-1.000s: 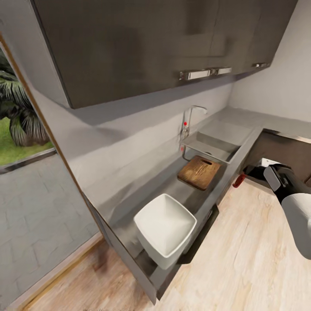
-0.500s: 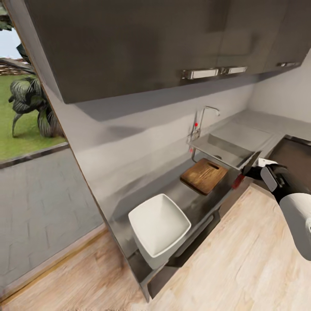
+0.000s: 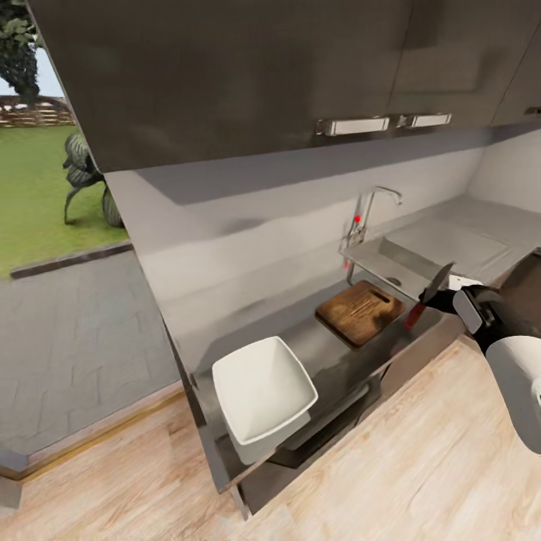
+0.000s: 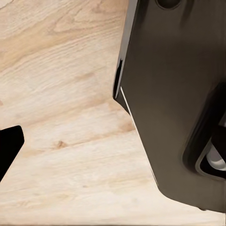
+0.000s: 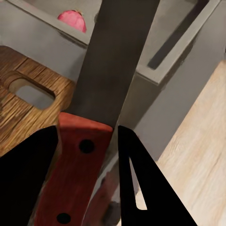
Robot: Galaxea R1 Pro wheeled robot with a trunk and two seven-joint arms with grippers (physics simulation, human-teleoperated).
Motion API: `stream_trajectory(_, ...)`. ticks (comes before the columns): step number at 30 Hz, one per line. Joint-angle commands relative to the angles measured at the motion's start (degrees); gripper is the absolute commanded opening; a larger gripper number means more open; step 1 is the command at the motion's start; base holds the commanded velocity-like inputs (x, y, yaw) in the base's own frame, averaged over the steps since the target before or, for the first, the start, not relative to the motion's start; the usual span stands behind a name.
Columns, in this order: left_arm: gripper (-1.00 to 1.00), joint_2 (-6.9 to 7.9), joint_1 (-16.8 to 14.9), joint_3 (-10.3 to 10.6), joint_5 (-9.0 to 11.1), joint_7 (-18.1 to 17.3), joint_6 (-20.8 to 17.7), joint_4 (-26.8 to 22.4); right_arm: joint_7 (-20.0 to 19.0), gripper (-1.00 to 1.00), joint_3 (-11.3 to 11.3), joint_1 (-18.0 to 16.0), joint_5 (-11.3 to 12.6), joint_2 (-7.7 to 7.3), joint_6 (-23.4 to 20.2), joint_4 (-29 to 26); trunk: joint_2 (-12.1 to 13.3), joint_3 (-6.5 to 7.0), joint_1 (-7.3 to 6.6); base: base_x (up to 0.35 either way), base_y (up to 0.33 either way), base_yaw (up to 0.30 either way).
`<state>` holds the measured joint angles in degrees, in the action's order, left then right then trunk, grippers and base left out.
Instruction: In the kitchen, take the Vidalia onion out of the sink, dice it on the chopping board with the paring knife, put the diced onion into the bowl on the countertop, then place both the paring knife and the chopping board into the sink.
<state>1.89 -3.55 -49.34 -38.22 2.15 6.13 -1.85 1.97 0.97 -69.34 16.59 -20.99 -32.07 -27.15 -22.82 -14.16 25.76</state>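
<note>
Right gripper [image 5: 87, 155] clamped knife [image 3: 433, 289] by its handle | blade over sink [image 3: 421, 259] edge | board [image 3: 361, 312] beside | left jaws unreadable

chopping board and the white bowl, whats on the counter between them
Nothing: in the head view, only bare grey countertop lies between the chopping board and the bowl.

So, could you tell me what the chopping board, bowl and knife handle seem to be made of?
Chopping board: likely wood, brown with visible grain. Bowl: smooth matte white, perhaps ceramic or plastic. Paring knife handle: red scales with dark rivets, possibly wood or plastic.
</note>
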Motion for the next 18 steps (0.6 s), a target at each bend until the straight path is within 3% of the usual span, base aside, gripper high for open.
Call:
stream_trajectory(1, 1.00, 0.03, -0.1, -0.4, -0.6, 0.2, 0.2, 0.1, 0.2, -1.00, 0.1, 0.0, 0.5, -0.02, -0.3, -0.1, -0.1, -0.13, 0.03, 0.000, -0.314, 0.218)
stream_trajectory(18, 1.00, 0.01, -0.1, -0.4, -0.6, 0.2, 0.3, 0.1, 0.2, -1.00, 0.1, 0.0, 0.5, 0.01, -0.3, -0.1, -0.1, -0.62, 0.03, -0.008, -0.314, 0.210)
